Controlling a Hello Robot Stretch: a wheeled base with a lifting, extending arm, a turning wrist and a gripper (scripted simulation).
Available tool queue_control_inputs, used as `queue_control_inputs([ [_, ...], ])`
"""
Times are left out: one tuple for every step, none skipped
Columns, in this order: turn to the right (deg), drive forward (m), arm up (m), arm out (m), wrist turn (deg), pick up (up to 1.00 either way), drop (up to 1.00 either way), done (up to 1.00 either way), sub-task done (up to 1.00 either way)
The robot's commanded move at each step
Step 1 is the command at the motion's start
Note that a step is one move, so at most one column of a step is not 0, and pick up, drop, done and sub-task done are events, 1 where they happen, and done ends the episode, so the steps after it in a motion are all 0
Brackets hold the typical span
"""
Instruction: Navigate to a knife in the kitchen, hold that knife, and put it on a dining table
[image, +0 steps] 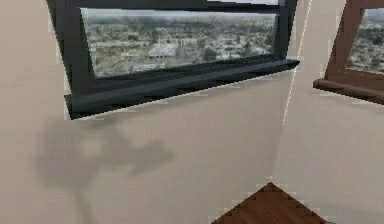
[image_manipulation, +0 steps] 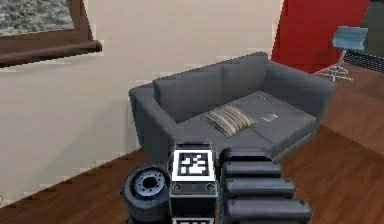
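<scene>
In the arm side view the arm (image_manipulation: 255, 188) rises from the bottom edge as a dark stepped bar. A white square with black marks (image_manipulation: 193, 165) stands at its end. Left of that square sits the gripper (image_manipulation: 150, 192), a dark rounded body low over the dark wooden floor (image_manipulation: 70, 190). Its far end is hard to make out, so I cannot tell whether it holds anything.
The forward view faces a cream wall (image: 180, 150) close ahead with a dark-framed window (image: 180, 45) and a brown-framed window (image: 360, 50) past the corner. The arm side view has a grey sofa (image_manipulation: 240, 95) with a striped cushion (image_manipulation: 232, 120), a red wall (image_manipulation: 310, 35) and a blue stool (image_manipulation: 345, 48).
</scene>
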Motion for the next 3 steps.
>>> queue_control_inputs([
  [-45.0, 0.00, 0.00, 0.00, 0.0, 0.00, 0.00, 0.00, 0.00],
  [-45.0, 0.00, 0.00, 0.00, 0.0, 0.00, 0.00, 0.00, 0.00],
  [-21.0, 0.00, 0.00, 0.00, 0.0, 0.00, 0.00, 0.00, 0.00],
])
